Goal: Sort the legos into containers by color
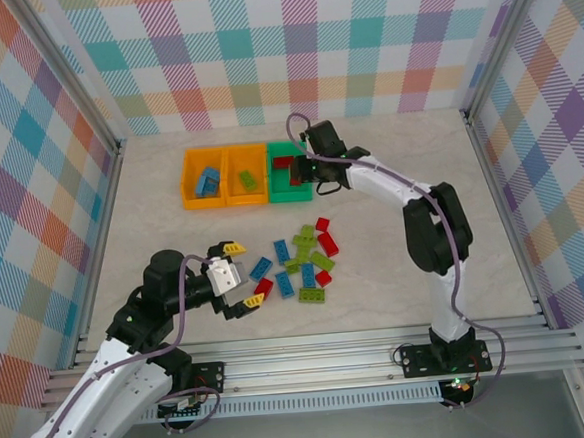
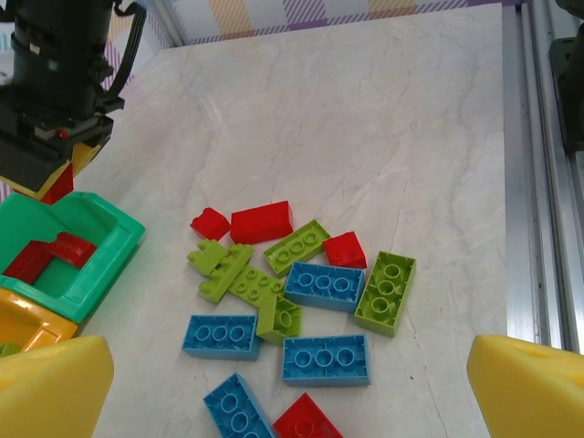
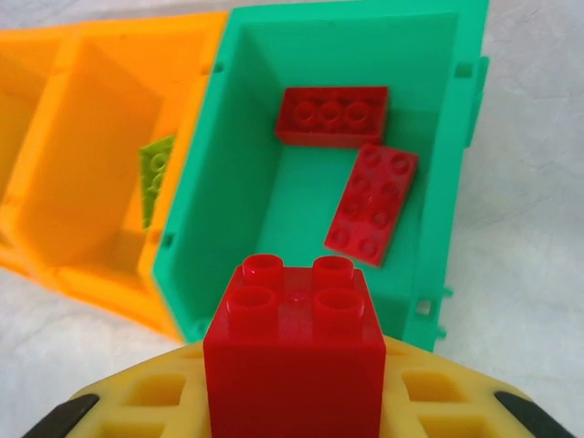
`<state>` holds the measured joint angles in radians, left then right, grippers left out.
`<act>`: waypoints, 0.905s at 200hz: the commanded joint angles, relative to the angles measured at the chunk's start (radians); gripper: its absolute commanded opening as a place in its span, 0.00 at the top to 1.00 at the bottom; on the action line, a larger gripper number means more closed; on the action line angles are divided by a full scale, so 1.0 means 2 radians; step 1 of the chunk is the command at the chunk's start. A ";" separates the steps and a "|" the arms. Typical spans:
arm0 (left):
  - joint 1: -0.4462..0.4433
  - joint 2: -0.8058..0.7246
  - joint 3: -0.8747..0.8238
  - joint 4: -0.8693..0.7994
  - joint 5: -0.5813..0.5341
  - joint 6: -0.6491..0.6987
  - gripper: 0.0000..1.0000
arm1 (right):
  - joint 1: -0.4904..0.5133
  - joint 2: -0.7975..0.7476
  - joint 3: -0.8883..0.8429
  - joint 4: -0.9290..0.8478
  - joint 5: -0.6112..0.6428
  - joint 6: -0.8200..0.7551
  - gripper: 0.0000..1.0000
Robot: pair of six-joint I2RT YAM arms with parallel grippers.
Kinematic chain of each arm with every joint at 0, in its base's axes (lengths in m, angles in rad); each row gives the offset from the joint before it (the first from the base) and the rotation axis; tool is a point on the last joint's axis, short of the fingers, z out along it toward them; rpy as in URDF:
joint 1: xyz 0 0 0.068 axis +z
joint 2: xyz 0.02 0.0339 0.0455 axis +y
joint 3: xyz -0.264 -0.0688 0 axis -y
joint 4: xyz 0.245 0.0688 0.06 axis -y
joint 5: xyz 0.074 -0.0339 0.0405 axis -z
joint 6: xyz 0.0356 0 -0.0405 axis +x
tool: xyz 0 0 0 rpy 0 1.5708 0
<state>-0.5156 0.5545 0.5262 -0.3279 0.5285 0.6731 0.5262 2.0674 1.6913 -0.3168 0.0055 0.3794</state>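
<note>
At the edge of the green plastic bin, the right fingers are clamped on a red square studded brick. Two longer red bricks lie inside that bin. The left fingers stand wide apart near the loose pile of red, blue and lime bricks on the pale marbled table.

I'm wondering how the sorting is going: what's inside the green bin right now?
Two red bricks lie flat on the floor of the green bin. Its near part is hidden behind the red two-by-two brick gripped in the right fingers.
</note>
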 commanded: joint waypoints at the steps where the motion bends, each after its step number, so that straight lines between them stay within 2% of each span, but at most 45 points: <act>1: 0.000 0.002 -0.006 0.021 -0.005 -0.013 0.00 | -0.005 0.021 0.055 -0.023 0.007 -0.022 0.62; 10: 0.000 0.006 -0.007 0.043 -0.009 -0.025 0.00 | -0.005 0.033 0.073 -0.038 0.007 -0.025 0.53; 39: 0.000 0.024 -0.004 0.061 -0.032 -0.064 0.00 | -0.005 0.040 0.105 -0.062 0.006 -0.032 0.42; 69: 0.000 0.050 0.009 0.072 -0.082 -0.133 0.00 | -0.005 0.004 0.091 -0.079 -0.002 -0.037 0.43; 92: 0.000 0.094 0.074 0.031 -0.182 -0.263 0.00 | -0.006 -0.083 0.008 -0.071 -0.041 -0.038 0.41; 109: 0.000 0.144 0.169 -0.093 -0.288 -0.404 0.08 | -0.005 -0.160 -0.058 -0.090 -0.098 -0.042 0.38; 117: 0.000 0.169 0.198 -0.137 -0.314 -0.454 0.10 | -0.005 -0.193 -0.084 -0.106 -0.132 -0.043 0.35; 134: -0.001 0.222 0.218 -0.175 -0.298 -0.504 0.11 | -0.001 -0.254 -0.138 -0.150 -0.207 -0.037 0.31; 146: -0.006 0.263 0.216 -0.173 -0.268 -0.515 0.11 | 0.006 -0.294 -0.187 -0.161 -0.257 -0.025 0.29; 161: -0.013 0.308 0.214 -0.165 -0.256 -0.516 0.12 | 0.011 -0.336 -0.250 -0.151 -0.324 0.010 0.28; 171: -0.015 0.335 0.212 -0.160 -0.252 -0.506 0.15 | 0.018 -0.360 -0.282 -0.143 -0.346 0.031 0.26; 181: -0.017 0.360 0.213 -0.155 -0.257 -0.499 0.18 | 0.027 -0.379 -0.302 -0.146 -0.340 0.045 0.24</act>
<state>-0.5316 1.1744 0.9695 -0.5667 0.0212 -0.2672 0.5495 1.3453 1.2045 -0.5541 -0.5030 0.3737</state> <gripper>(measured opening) 0.848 0.746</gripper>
